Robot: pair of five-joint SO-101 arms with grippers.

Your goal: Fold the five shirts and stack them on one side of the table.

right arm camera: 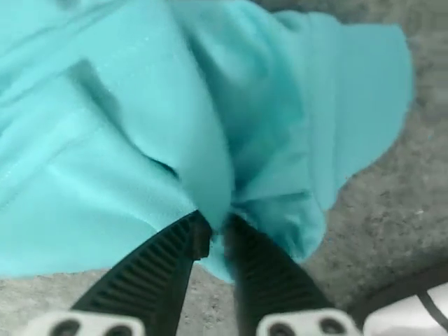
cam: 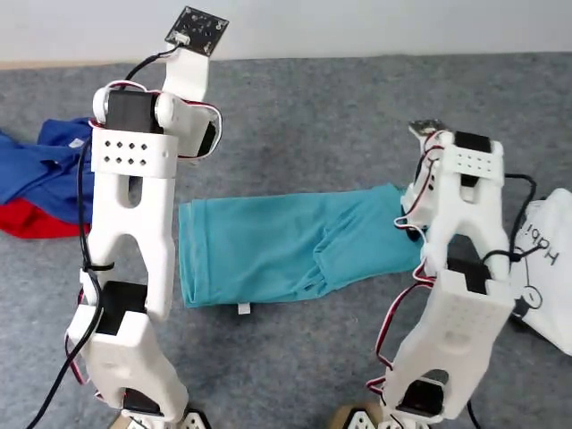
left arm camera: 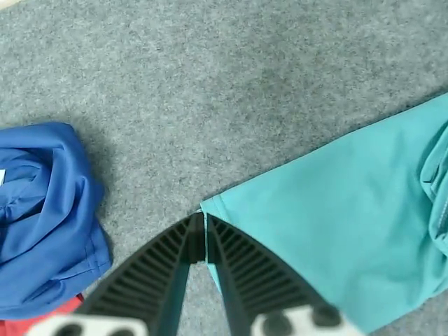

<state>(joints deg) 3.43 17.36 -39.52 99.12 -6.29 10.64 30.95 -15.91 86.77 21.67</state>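
Observation:
A teal shirt (cam: 277, 246) lies folded into a long band across the middle of the grey table, with a bunched sleeve toward its right end. My left gripper (left arm camera: 204, 241) is shut on nothing, above the shirt's far-left corner (left arm camera: 210, 210). My right gripper (right arm camera: 217, 241) is shut on a gathered fold of the teal shirt (right arm camera: 140, 140) at its right end, where the right arm (cam: 447, 223) stands over it. In the high view the left arm (cam: 134, 206) stands just left of the shirt's left edge.
A crumpled blue shirt (cam: 40, 170) lies on a red shirt (cam: 31, 222) at the table's far left, close to my left gripper. A white shirt (cam: 545, 259) sits at the right edge. Bare grey surface (cam: 313, 116) stretches behind the teal shirt.

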